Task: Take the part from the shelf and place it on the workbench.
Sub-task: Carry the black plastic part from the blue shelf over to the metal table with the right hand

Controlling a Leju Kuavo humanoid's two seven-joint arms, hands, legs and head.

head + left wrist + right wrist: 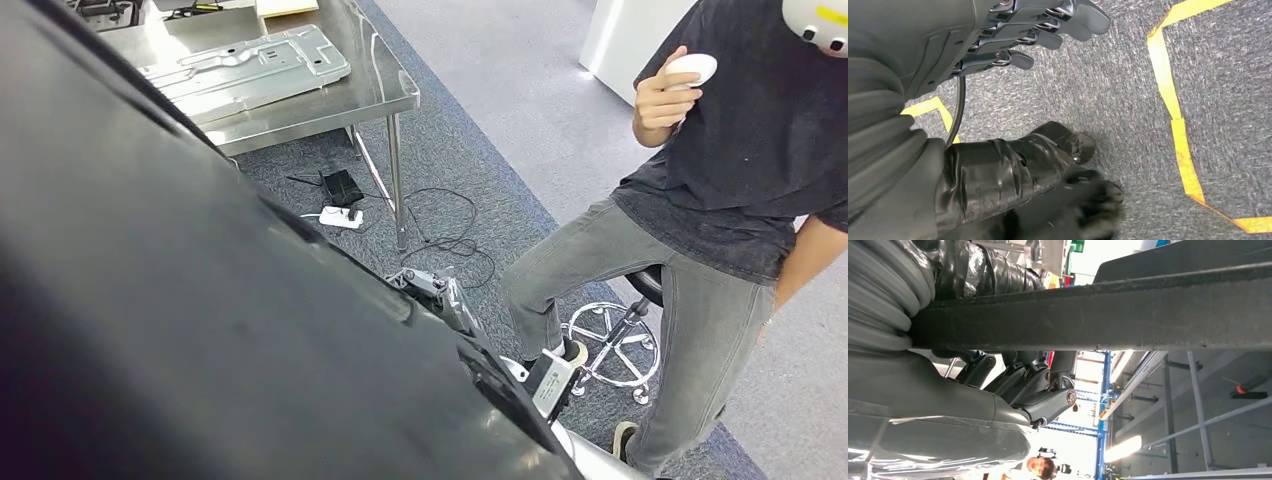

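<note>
Part (pixel 220 330), a big dark panel, rides in our right hand (pixel 1033 385), fingers hooked under its edge; left hand (pixel 1033 35) hangs empty, loosely curled. Workbench (pixel 385 90) lies beyond; one-handed, the panel could slip or strike the person (pixel 740 180).

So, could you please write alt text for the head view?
A large dark part fills the left side. Behind it stands a steel workbench with a metal panel, and a person sits on a stool at right on grey carpet.
</note>
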